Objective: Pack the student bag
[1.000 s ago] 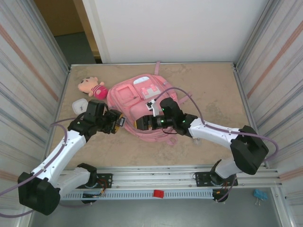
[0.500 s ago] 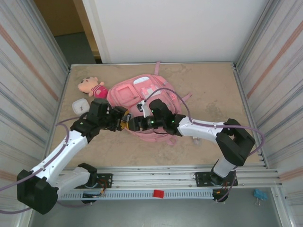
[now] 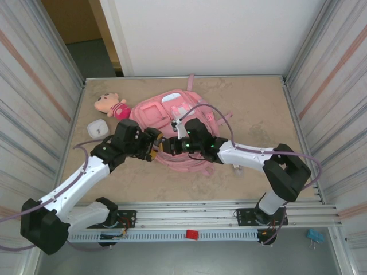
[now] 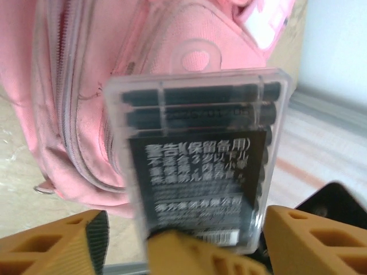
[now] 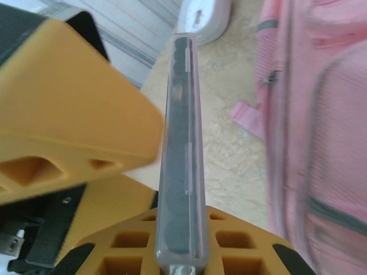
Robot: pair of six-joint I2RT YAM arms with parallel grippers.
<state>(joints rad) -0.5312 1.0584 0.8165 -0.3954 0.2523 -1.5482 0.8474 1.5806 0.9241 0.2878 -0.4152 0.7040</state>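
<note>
Top external view puts the student bag flat on the table, toward the far-left corner, with straps trailing to the far edge and to the right. Just off its near-left side the two grippers meet nose to nose. Between them is a clear case of dark pens or refills (its label is partly readable). The case's long axis runs from one gripper to the other, roughly along the bag's near-left flank.

The right gripper pinches one end by the broad faces. The left gripper has its fingers spread to either side of the other end, with a gap showing on one side, so it seems to have let go. On that reading this is a handover. The right arm lies across the bag's near edge and is the nearer one for packing.

From that hand the bag sits close by on the far side. Whether any zip stands open cannot be told. A plush doll and a small white object lie near the left edge, apart from this.
</note>
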